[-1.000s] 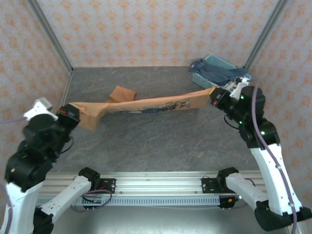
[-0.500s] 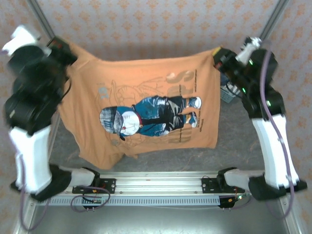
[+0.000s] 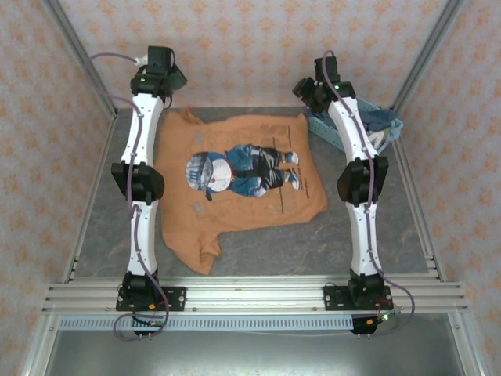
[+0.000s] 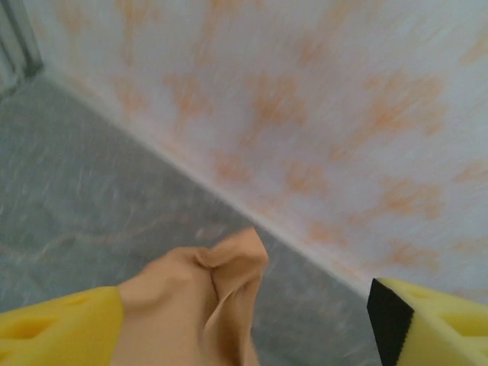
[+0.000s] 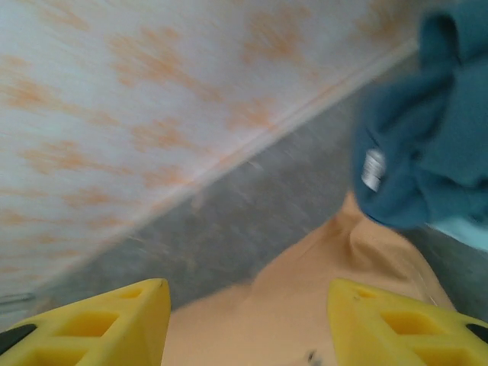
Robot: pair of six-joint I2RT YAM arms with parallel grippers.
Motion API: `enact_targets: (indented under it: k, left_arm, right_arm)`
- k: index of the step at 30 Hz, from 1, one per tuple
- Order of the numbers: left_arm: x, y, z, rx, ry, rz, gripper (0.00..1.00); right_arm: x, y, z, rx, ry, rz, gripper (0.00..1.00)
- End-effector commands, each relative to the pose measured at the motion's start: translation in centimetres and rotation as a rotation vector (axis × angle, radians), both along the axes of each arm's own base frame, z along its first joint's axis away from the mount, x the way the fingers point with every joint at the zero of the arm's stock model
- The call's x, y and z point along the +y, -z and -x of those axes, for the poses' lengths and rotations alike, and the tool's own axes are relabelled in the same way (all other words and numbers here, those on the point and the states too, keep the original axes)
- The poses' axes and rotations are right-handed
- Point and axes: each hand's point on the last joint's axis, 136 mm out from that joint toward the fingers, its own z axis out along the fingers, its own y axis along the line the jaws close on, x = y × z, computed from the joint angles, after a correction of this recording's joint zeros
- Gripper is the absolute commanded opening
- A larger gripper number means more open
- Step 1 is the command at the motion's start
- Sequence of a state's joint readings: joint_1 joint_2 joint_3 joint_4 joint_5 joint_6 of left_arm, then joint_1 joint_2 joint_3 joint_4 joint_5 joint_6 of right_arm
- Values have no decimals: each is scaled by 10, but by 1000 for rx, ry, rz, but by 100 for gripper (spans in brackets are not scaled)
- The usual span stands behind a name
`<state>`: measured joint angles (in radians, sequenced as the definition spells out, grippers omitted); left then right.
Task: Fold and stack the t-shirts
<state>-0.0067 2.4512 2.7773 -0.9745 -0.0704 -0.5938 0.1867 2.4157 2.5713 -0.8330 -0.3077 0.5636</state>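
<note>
on the grey surface [image 3: 368,235], an orange-brown t-shirt [image 3: 235,168] spread nearly flat, print of a cartoon figure in blue facing up, near left part wrinkled and drawn out toward the front edge. both arms stretched long toward the far wall [image 3: 235,55]. left hand [image 4: 244,324] at the far left corner of the shirt, wide open: one yellow finger [image 4: 53,328] low on the left, the other finger [image 4: 431,320] low on the right, both cut off by the picture edge. between them a raised bunch of orange cloth, lying well below the left finger, apart from the right one, not pinched. right hand [image 5: 248,305] at the far right corner, also wide open, orange cloth lying under the gap; contact with the fingers impossible to judge, lower parts cut off. just beside it a dark blue t-shirt [image 5: 427,114], blurred, with a small pale label [image 5: 372,169], draped over the light-blue basket [image 3: 344,110] at the far right of the surface. inside of the basket under the blue cloth hidden.
</note>
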Motion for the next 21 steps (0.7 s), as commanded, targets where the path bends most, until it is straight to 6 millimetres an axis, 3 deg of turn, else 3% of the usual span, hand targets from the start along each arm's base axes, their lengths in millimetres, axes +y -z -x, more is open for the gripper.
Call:
enact_targets:
  k: [1, 6, 9, 14, 18, 21]
  left_arm:
    - [-12, -56, 44, -18, 29, 3, 87]
    - [-14, -11, 116, 188, 15, 24, 82]
    - [-32, 23, 167, 275, 32, 95, 75]
    - [-69, 100, 250, 455, 58, 256, 62]
    - [-88, 148, 299, 587, 66, 285, 53]
    - [-86, 178, 325, 664, 45, 293, 48]
  right_arm:
    - [2, -42, 29, -11, -27, -6, 57]
    - [5, -16, 80, 70, -33, 5, 58]
    - [4, 3, 122, 120, -31, -16, 56]
    - [-13, 47, 209, 236, -3, -18, 51]
    - [-28, 77, 271, 313, 17, -8, 45]
    - [-34, 108, 310, 396, 14, -11, 43]
